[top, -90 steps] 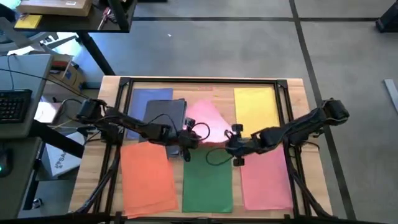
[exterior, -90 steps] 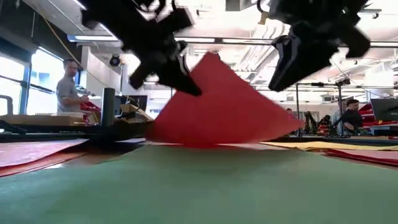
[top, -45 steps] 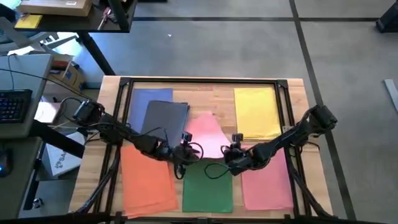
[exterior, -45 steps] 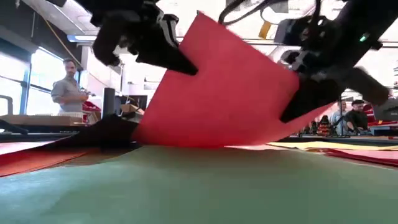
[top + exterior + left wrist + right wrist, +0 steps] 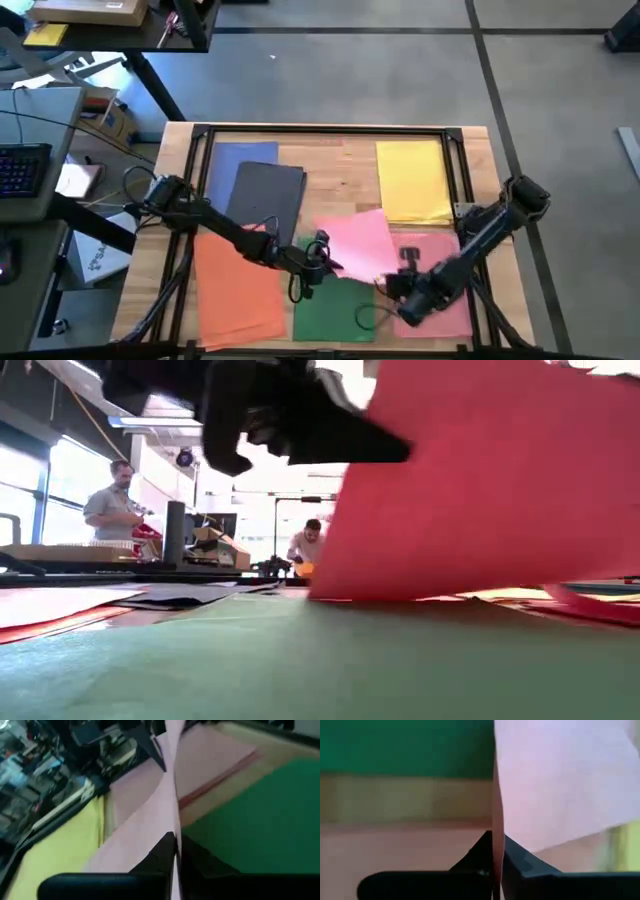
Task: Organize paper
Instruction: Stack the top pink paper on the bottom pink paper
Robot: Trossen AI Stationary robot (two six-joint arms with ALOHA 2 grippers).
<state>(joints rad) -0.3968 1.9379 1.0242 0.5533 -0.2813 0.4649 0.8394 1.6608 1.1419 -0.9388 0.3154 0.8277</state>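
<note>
With my left gripper (image 5: pixel 322 262) and right gripper (image 5: pixel 392 283) each pinching an edge of the pink sheet (image 5: pixel 358 245), lifted over the green sheet (image 5: pixel 335 310), I could tear it, probably, if they pull apart.

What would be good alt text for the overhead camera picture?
Two robot arms hold a pink sheet between them, the left end effector and right end effector each shut on an edge. Blue, grey, yellow, orange and green sheets lie around it.
</note>
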